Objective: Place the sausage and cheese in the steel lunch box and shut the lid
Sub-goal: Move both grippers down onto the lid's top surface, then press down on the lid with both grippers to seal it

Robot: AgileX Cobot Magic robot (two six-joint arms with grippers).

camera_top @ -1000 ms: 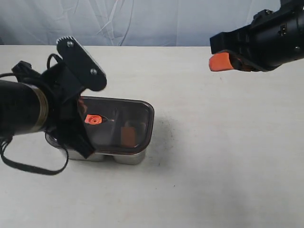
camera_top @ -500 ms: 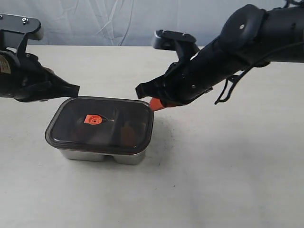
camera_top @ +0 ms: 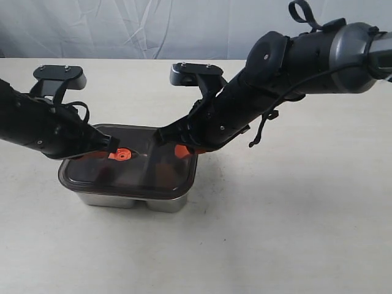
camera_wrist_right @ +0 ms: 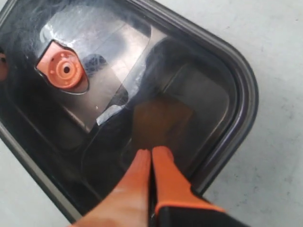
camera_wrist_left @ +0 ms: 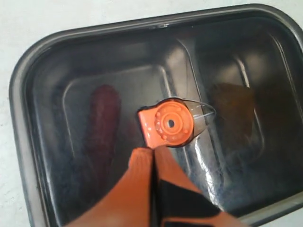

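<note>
While the lid (camera_top: 147, 177) sits on the steel lunch box (camera_top: 136, 201), it reads dark, smoky and see-through, with rounded corners and one orange valve (camera_wrist_left: 169, 124) at centre. Only the box's shiny lower wall shows under the lid rim. Two compartments are visible through the lid.

Inside, the sausage (camera_wrist_left: 103, 127) is a dim red streak in one compartment. The cheese (camera_wrist_right: 163, 118) is a dull orange block in the other.

On the left gripper (camera_wrist_left: 152, 152), the orange fingers are pressed together with nothing between them. Its tips are just short of the valve, with the sausage off to one side.

On the right gripper (camera_wrist_right: 150, 153), the fingers are likewise together and empty. Its tips are over the cheese compartment, and the valve is well beyond them.

Both sets of tips are down at the lid surface; can't tell if they actually touch.

Count: one lid, one box, one sausage, one cheese, one valve, two grippers.

The box rests on a pale table (camera_top: 294, 214), between the two arms.
</note>
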